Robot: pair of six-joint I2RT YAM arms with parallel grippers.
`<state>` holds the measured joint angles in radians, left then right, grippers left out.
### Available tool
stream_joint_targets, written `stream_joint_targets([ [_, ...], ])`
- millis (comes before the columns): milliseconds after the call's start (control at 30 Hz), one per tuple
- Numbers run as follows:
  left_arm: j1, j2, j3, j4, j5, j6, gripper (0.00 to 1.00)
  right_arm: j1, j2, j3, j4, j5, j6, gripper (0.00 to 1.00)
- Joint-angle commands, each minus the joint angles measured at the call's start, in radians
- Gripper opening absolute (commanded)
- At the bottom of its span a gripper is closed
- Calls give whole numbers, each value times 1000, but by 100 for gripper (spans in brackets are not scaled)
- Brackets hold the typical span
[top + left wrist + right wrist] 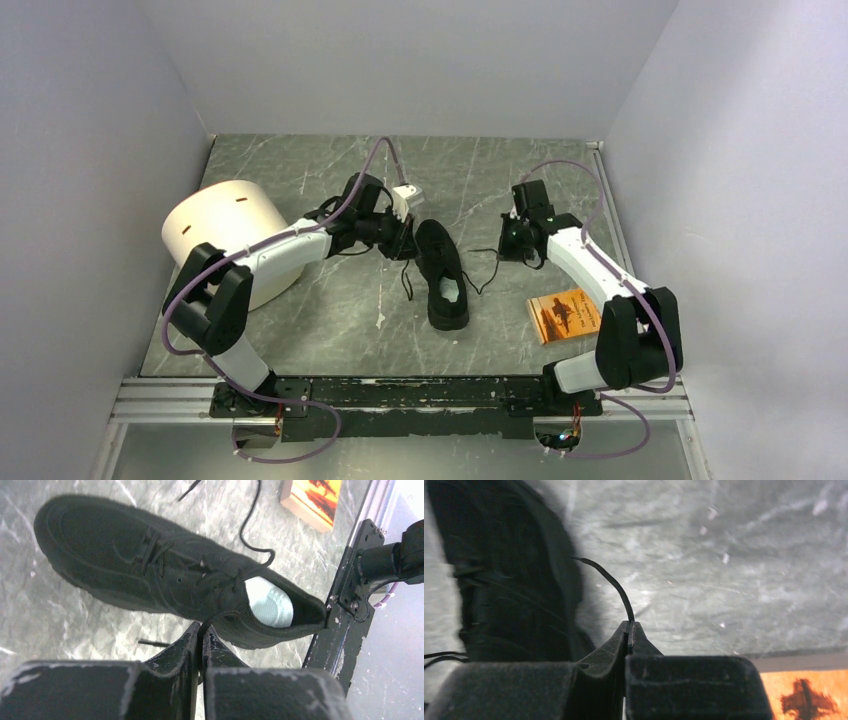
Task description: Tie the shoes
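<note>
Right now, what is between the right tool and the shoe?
A thin black lace, pinched in the right tool and curving toward the shoe, above bare table. The right wrist view shows it; the top view does too.

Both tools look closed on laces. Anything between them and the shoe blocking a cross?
Nothing visible does. The left tool pinches a lace right at the shoe's collar; the right tool pinches the other lace over the table beside the shoe. The orange booklet lies nearer the arm bases, off that path.
</note>
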<state>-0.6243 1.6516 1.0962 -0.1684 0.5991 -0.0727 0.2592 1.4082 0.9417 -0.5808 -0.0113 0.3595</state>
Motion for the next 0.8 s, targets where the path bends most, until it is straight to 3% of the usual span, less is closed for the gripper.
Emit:
stream_joint_targets([
  [0,-15,-50,-64,275,66,-44,8,-19,8,110,73,-173,41,0],
  [233,-28,-59,-189,578,57,-104,5,-48,111,277,259,-418,261,0],
  [433,-36,-77,-291,732,52,-117,5,92,286,406,380,-538,372,0],
  [633,-43,-137,-364,764,-2,-122,5,264,342,410,444,-499,503,0],
  [767,-43,-143,-362,659,-51,-140,5,173,246,304,467,-434,544,0],
])
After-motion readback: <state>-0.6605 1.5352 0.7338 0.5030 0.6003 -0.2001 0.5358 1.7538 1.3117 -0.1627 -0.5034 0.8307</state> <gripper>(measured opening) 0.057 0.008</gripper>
